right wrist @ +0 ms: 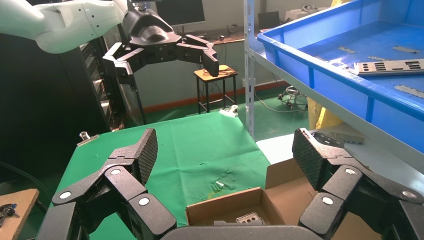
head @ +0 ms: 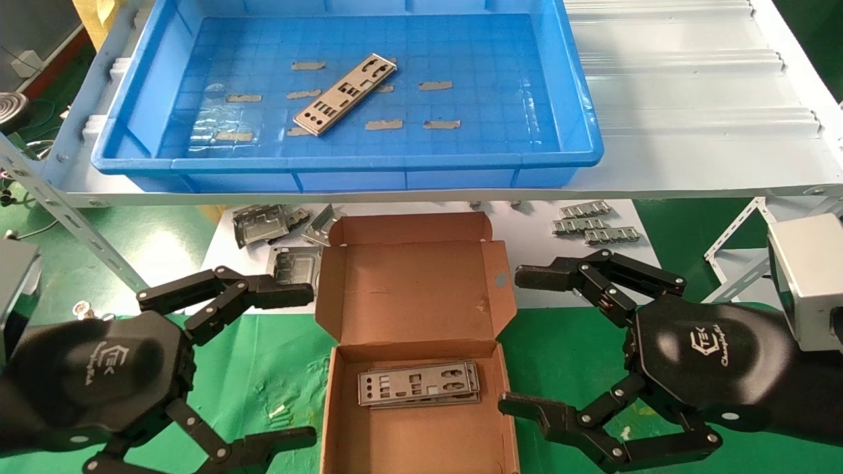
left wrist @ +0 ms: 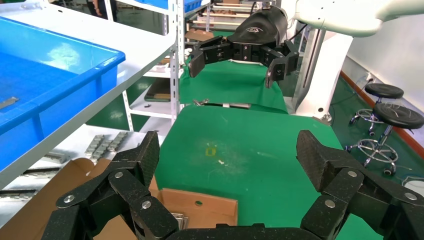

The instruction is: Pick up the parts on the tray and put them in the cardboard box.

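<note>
I've got a stack of parts [head: 418, 385] in the box [head: 421, 408], one part [head: 345, 94] left on the tray [head: 132, 131], both grippers' jaws wide open, empty — left [head: 299, 362], right [head: 520, 342].

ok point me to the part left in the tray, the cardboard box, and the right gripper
part [head: 344, 94], head view, middle of the plate lying diagonally on the tray floor
cardboard box [head: 408, 441], head view, bare floor below the stacked plates
right gripper [head: 523, 342], head view, midway between its open fingertips
</note>
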